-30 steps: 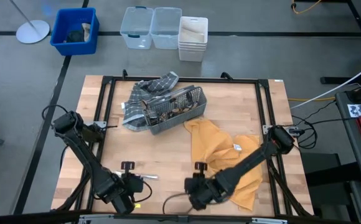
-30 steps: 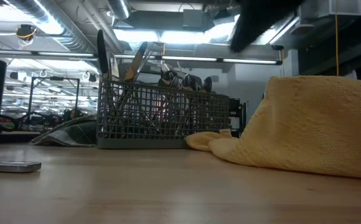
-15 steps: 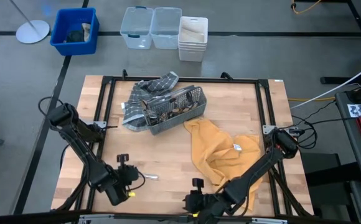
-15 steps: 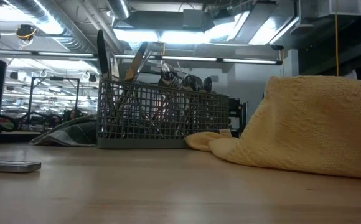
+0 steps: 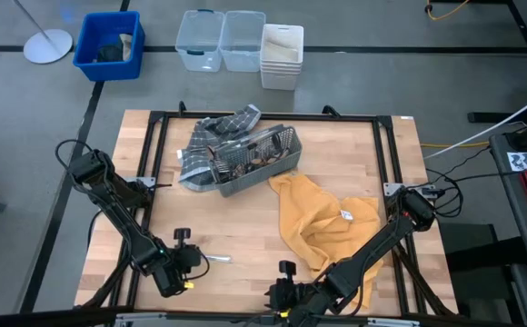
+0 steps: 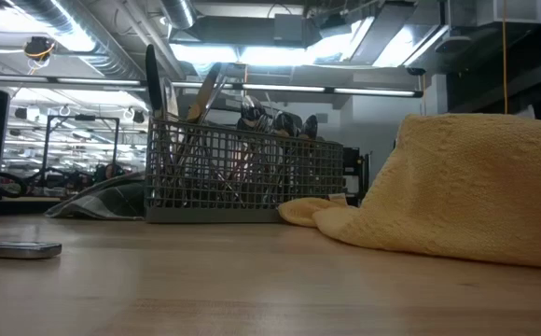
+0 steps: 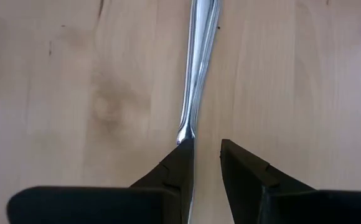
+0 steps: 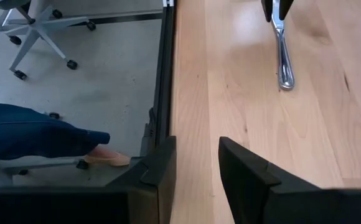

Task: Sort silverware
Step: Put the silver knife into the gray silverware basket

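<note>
Lying flat on table (image 7: 56, 74), utensil (image 7: 199, 56) extends ahead of left gripper (image 7: 204, 155); fingers parted, handle beside one fingertip.

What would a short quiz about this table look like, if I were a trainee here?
1. True or false: the yellow towel covers the wire caddy.
2. Which gripper has a piece of silverware lying on the wood just ahead of its fingers?
3. The checked grey cloth lies: A) partly under the caddy, B) in the blue bin, C) on the towel.

Key: 1 false. 2 the left gripper; its jaws stand apart, gripping nothing. 3 A.
</note>
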Robot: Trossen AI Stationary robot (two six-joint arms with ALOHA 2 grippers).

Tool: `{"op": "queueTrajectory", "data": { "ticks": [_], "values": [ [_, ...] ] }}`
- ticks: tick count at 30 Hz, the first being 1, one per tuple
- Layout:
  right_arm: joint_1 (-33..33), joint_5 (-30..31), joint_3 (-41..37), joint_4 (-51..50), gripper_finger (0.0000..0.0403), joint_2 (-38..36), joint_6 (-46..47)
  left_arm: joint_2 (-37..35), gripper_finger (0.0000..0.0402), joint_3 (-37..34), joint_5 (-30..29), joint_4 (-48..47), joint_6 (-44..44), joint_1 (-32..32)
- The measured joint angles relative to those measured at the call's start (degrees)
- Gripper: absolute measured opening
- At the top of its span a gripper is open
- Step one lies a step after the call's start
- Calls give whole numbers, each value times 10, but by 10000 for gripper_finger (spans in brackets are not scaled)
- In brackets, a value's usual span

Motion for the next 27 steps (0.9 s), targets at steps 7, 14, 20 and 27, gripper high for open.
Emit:
{"op": "queueTrajectory", "data": {
  "ticks": [7,14,20,27],
  "values": [
    [0,4,0,0,120,0,0,0,70,-11,0,12,29,7],
    [0,6,0,-1,120,0,0,0,75,-11,22,12,14,32],
    [0,6,0,-1,120,0,0,0,123,-11,59,12,12,57],
    [0,7,0,-1,120,0,0,0,150,-11,74,11,37,69]
  ]
}}
